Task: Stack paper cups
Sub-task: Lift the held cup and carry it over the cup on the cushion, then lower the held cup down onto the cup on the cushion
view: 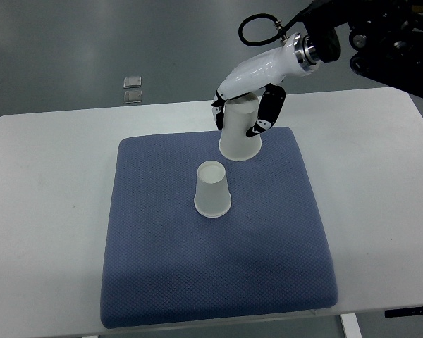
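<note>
A white table point(49, 211) fills most of the frame, with a blue-grey textured mat point(162, 282) laid square across its middle. One white paper cup stands upside down on the mat and another is held upside down in the air above it, rims down and bases up.

The nearer cup point(212, 189) sits close to the centre of the frame, upright on its rim, free of any contact. The far cup point(238, 137) is held just above and to the right of it, near the upper edge of the mat; the two cups are near one another but apart.

The right arm enters from the upper right corner, dark at the joint and white along the forearm shell. The right hand point(248, 105) is on the far cup from above: its fingers point(270, 113) are curled round the cup's upper part, dark fingertips showing on both the left and right sides of it. The cup's rim is well clear of the mat.

The left arm does not show.

Beyond the table, at the upper left of the frame, two small square plates point(132, 89) lie on the grey floor.
</note>
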Controlling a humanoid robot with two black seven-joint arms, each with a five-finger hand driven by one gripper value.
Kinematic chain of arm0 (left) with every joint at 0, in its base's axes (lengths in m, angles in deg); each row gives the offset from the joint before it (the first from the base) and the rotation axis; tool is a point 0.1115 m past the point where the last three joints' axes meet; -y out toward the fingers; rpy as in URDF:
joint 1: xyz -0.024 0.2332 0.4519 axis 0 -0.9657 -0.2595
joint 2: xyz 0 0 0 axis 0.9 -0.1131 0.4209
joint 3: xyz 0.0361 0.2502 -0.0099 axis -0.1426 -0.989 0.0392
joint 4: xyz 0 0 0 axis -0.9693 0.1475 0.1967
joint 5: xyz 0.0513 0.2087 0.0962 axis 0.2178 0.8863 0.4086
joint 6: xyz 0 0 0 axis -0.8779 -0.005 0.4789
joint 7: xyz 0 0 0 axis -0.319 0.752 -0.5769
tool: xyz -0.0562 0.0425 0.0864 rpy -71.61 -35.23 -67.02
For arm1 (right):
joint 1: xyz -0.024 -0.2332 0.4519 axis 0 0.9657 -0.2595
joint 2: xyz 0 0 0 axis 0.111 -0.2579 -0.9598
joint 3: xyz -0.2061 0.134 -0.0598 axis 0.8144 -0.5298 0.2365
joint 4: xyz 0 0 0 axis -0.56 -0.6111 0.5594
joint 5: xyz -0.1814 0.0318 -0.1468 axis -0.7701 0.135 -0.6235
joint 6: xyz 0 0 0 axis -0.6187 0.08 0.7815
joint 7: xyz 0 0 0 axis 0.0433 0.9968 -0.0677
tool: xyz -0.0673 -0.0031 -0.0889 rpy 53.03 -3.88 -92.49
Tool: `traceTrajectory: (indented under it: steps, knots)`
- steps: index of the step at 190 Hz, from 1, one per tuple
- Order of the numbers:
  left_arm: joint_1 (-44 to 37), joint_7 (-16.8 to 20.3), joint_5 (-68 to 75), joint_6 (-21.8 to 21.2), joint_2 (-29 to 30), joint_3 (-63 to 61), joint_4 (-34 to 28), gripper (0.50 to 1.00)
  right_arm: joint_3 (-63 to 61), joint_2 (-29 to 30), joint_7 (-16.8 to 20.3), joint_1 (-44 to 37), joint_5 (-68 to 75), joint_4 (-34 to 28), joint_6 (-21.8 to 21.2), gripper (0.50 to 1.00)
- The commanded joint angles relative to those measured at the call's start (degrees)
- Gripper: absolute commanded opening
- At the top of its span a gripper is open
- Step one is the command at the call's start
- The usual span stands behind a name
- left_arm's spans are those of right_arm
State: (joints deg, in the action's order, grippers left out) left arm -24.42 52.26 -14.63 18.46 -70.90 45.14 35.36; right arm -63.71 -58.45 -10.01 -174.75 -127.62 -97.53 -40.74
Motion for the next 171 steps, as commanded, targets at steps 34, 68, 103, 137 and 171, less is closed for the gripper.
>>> traceTrajectory:
  steps: [34,68,103,137,171]
  knots:
    - [-0.01,0.0,0.0,0.0,0.0,0.0,0.0,1.0,-0.01,5.21,0.53,0.59,0.19,0.99,-0.2,0.682]
    - [-0.01,0.0,0.0,0.0,0.0,0.0,0.0,1.0,-0.01,5.82,0.53,2.0,-0.08,2.83,0.33,0.682]
    - [-0.01,0.0,0.0,0.0,0.0,0.0,0.0,1.0,-0.01,5.65,0.62,2.88,-0.34,3.19,0.77,0.682]
    - [-0.01,0.0,0.0,0.0,0.0,0.0,0.0,1.0,0.08,5.47,0.62,3.67,-0.34,3.54,1.64,0.682]
    - [-0.01,0.0,0.0,0.0,0.0,0.0,0.0,1.0,-0.1,5.56,0.62,4.2,-0.34,3.63,1.64,0.684]
